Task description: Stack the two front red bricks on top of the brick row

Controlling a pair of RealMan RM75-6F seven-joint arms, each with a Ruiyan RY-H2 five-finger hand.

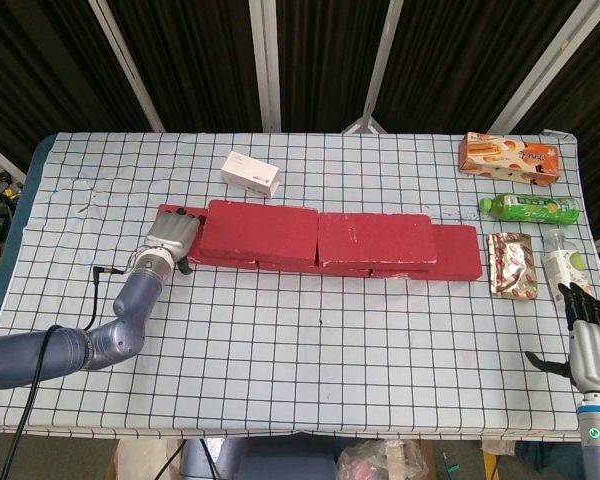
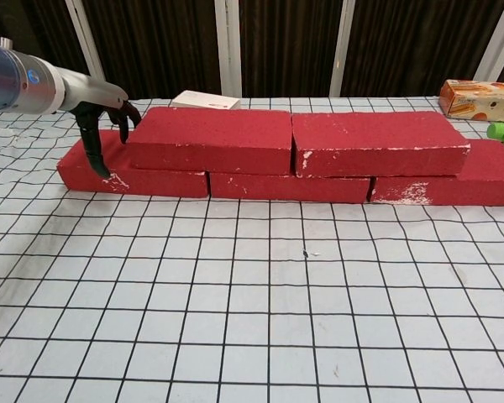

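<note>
A row of red bricks [image 1: 450, 252] lies across the table's middle, and two more red bricks lie on top of it: the left top brick [image 1: 258, 232] [image 2: 210, 138] and the right top brick [image 1: 377, 240] [image 2: 378, 143], end to end. My left hand [image 1: 170, 240] [image 2: 105, 126] touches the left end of the left top brick, one finger reaching down the front of the bottom left brick [image 2: 126, 172]. It holds nothing. My right hand [image 1: 590, 335] hangs at the table's right front edge, fingers apart and empty.
A white box [image 1: 250, 173] lies behind the bricks. At the right stand an orange snack box [image 1: 508, 157], a green bottle [image 1: 530, 208], a foil packet [image 1: 510, 263] and a small bottle [image 1: 563, 262]. The checkered cloth [image 1: 310, 350] covers the table.
</note>
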